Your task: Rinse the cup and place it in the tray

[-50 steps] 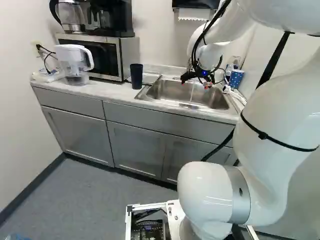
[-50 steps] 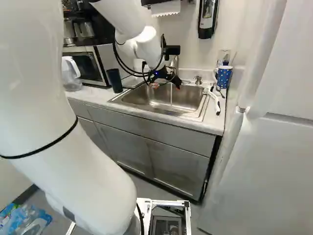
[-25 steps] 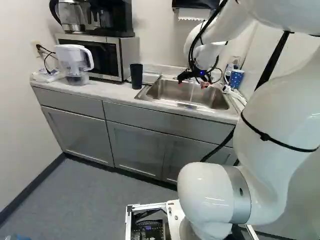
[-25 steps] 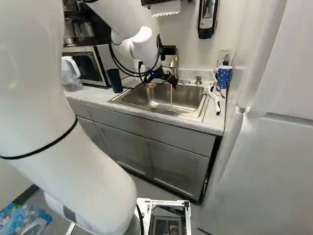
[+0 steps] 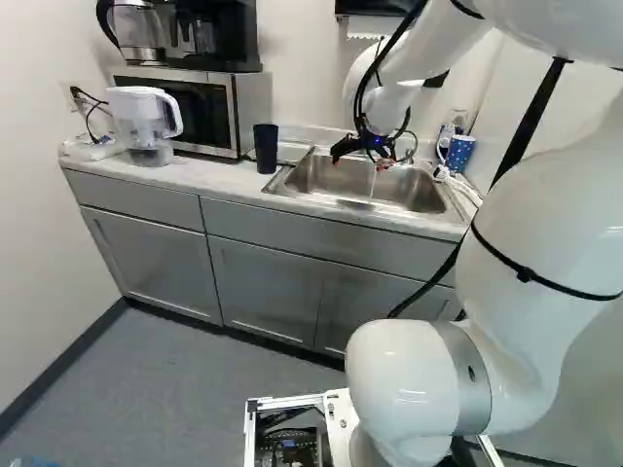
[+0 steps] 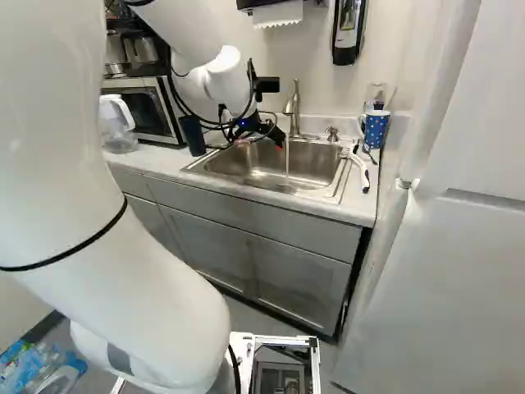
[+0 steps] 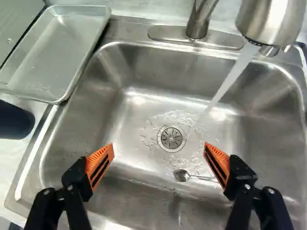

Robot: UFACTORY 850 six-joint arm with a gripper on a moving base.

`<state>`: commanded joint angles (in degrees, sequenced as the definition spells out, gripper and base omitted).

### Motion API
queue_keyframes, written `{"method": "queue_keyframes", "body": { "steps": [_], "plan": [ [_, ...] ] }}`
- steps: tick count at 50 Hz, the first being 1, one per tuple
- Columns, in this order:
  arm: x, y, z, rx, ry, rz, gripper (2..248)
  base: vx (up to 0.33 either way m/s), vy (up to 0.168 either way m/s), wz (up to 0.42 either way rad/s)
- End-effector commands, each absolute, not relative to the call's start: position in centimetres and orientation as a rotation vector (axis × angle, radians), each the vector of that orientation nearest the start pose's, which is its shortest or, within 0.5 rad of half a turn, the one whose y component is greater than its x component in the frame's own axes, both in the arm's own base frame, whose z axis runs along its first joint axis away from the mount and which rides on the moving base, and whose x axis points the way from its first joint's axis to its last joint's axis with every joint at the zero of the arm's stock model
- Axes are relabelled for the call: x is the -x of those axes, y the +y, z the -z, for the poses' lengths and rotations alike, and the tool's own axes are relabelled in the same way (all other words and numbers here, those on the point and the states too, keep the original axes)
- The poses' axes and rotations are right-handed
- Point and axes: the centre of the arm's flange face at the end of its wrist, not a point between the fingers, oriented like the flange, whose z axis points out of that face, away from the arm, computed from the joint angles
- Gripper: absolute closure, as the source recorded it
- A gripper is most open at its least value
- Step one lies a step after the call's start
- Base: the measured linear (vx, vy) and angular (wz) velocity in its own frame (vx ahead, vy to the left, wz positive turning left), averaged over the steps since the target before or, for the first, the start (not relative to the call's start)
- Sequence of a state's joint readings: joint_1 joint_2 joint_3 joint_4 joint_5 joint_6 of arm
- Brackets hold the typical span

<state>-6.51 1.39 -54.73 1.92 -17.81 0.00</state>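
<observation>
Over the sink, my gripper (image 5: 359,161) hangs from the arm in the left base view. In the wrist view the gripper (image 7: 159,149) stands open, its orange pads wide apart with only the sink below. The dark blue cup (image 5: 265,149) is upright on the counter left of the sink; the wrist view shows part of the cup (image 7: 15,120) outside the fingers, beyond the sink's rim. Behind it lies the shallow metal tray (image 7: 53,53), bare inside. Water streams from the faucet (image 7: 268,21) into the sink (image 7: 144,112).
A spoon (image 7: 182,175) lies in the sink near the drain. On the counter's right are a polka-dot mug (image 6: 376,129) and a white-handled brush (image 6: 361,172). The water pitcher (image 5: 146,125) and microwave (image 5: 200,112) stand further left. A soap dispenser (image 6: 348,33) hangs above.
The arm has swung left over the sink, bringing the open gripper nearer the cup and away from the faucet's stream. The base and the cup have stayed in place.
</observation>
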Motion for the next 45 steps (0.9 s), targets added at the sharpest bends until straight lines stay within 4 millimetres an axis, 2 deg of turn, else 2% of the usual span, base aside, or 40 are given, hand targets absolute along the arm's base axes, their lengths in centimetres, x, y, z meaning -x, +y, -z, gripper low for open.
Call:
{"method": "queue_keyframes", "body": {
  "steps": [45],
  "plan": [
    [-48.0, 2.1, -57.0, 2.936, -0.020, 1.019, 3, 0.000, 0.000, 0.000]
  ]
}}
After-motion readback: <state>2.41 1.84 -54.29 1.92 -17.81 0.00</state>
